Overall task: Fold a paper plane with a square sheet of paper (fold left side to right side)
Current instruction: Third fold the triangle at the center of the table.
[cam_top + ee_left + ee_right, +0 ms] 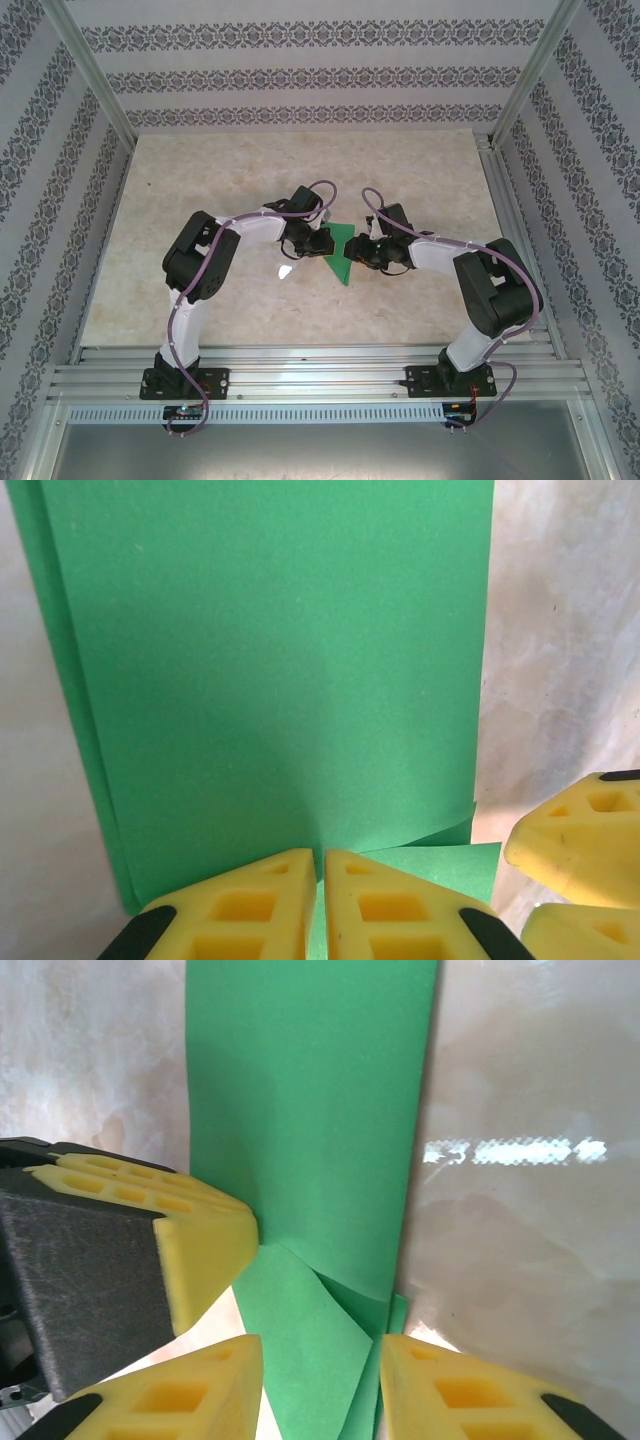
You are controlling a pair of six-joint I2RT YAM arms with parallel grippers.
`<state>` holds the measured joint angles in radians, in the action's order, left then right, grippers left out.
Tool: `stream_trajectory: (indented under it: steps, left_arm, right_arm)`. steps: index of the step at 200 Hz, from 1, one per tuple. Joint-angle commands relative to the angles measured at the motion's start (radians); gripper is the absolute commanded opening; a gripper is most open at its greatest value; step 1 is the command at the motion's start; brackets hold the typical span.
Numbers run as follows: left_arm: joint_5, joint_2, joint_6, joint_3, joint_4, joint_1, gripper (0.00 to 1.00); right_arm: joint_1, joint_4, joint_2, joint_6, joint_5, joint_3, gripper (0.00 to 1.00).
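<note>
Where the top view looks down on the table (200, 180), we find the square sheet of paper (342, 256) lying at mid-table between the two arms. It has the form of a narrow green wedge, wide at the far end and pointed toward the bases. The left gripper (318, 241) and the right gripper (364, 252) meet it from either side.

In the left wrist view, the left gripper (320, 900) has its jaws together, clamped on the near edge of the sheet (270, 680). A second layer shows along the left margin and a flap at the lower right, so we judge that several folds are done.

In the right wrist view, the right gripper (320, 1380) has its jaws apart, straddling the sheet's overlapping flaps (300, 1330) without pinching them. We judge the task past midway — a slim dart with a crisp centre crease is not yet evident, so the closing folds are left.
</note>
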<state>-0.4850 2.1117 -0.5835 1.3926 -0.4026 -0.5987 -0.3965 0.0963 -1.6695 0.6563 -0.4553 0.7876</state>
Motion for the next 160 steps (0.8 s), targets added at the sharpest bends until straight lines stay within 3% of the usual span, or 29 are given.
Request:
stream_trajectory:
  steps: [1,160]
  left_arm:
    - [0.068,0.031,0.024,-0.004,-0.064,0.000,0.14]
    - [0.066,0.033,0.025,-0.003,-0.064,-0.001,0.14]
  right_arm:
    - [-0.001,0.008,0.007,0.011,0.019,-0.005,0.36]
    - [-0.028,0.043,-0.029,-0.014,0.009,0.061,0.31]
